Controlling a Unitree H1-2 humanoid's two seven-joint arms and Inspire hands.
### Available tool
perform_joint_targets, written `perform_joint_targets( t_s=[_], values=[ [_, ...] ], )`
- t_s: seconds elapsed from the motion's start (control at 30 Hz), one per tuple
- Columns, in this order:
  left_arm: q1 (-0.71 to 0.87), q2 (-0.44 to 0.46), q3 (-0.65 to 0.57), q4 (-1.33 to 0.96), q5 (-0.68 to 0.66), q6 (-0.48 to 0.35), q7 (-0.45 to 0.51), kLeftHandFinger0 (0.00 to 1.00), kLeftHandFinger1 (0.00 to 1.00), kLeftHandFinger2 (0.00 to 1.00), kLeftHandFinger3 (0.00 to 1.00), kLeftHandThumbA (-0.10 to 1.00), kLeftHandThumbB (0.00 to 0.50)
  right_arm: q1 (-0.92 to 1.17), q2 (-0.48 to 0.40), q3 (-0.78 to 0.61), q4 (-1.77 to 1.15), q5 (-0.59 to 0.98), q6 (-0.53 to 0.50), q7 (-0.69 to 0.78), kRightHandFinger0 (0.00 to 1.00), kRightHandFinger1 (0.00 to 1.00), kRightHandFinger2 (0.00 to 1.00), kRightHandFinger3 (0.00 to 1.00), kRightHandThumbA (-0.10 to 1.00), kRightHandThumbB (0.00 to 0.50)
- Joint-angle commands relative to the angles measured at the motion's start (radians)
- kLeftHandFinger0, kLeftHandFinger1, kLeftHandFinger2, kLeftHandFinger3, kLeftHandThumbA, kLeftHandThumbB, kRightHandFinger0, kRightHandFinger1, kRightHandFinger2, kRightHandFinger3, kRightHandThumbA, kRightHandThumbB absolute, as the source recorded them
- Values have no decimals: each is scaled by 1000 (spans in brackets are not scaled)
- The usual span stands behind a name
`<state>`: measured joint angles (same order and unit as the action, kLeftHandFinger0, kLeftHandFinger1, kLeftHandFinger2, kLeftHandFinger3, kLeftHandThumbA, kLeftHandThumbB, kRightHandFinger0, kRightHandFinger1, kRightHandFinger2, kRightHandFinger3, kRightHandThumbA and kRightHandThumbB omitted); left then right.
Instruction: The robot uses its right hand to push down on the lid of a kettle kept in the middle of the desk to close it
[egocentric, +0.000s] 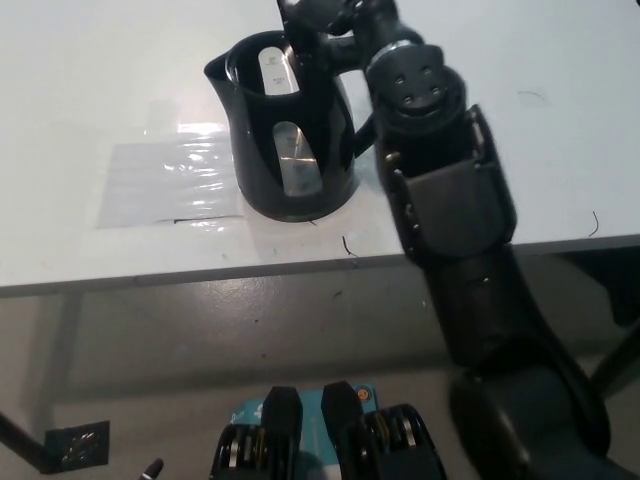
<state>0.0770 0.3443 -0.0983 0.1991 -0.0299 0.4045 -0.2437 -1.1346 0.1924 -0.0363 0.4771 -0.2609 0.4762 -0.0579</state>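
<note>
You get bright, even overhead light on the white desk (120, 90), washing its top toward pale with little texture, and a patch of glare ripples on the clear plastic sheet (170, 180) left of the kettle (290, 130). The kettle and the right arm (450, 220) read as near-solid black with only thin highlights, so edges where the right hand (335, 15) overlaps the raised lid at the top border are hard for you to separate. Under the desk the floor is dimmer and softer, shadows are faint and diffuse, and focus is fair with slight softness throughout.
</note>
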Motion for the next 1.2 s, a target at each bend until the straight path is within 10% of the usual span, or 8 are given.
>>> perform_joint_targets(
  t_s=[0.0, 0.1, 0.17, 0.3, 0.5, 1.17],
  values=[
    [-5, -12, -12, -3, 13, -1, -6, 1000, 1000, 1000, 1000, 1000, 142, -21, 38, 14, 22, -30, -6, -10, 933, 1000, 1000, 1000, 241, 157],
    [-25, -22, -20, -11, 16, 22, -8, 1000, 1000, 1000, 1000, 1000, 123, -31, 64, 16, 64, -2, -6, -32, 1000, 1000, 1000, 952, 242, 166],
    [-38, -25, -25, -13, 18, 32, -11, 1000, 1000, 1000, 1000, 1000, 116, -42, 79, 15, 91, 14, -6, -50, 788, 929, 913, 870, 236, 170],
    [-58, -29, -45, -25, 25, 50, -18, 1000, 1000, 1000, 1000, 1000, 121, -48, 100, 21, 131, 23, -15, -83, 683, 796, 811, 1000, 238, 165],
    [-78, -31, -59, -21, 18, 49, -26, 1000, 1000, 1000, 1000, 1000, 127, -16, 165, 14, 214, 58, -108, -128, 1000, 1000, 1000, 1000, 263, 152],
    [-118, -41, -53, -27, 15, 64, -25, 1000, 1000, 1000, 1000, 1000, 144, 31, 188, 78, 463, 108, -306, -209, 940, 979, 992, 1000, 249, 129]
  ],
)
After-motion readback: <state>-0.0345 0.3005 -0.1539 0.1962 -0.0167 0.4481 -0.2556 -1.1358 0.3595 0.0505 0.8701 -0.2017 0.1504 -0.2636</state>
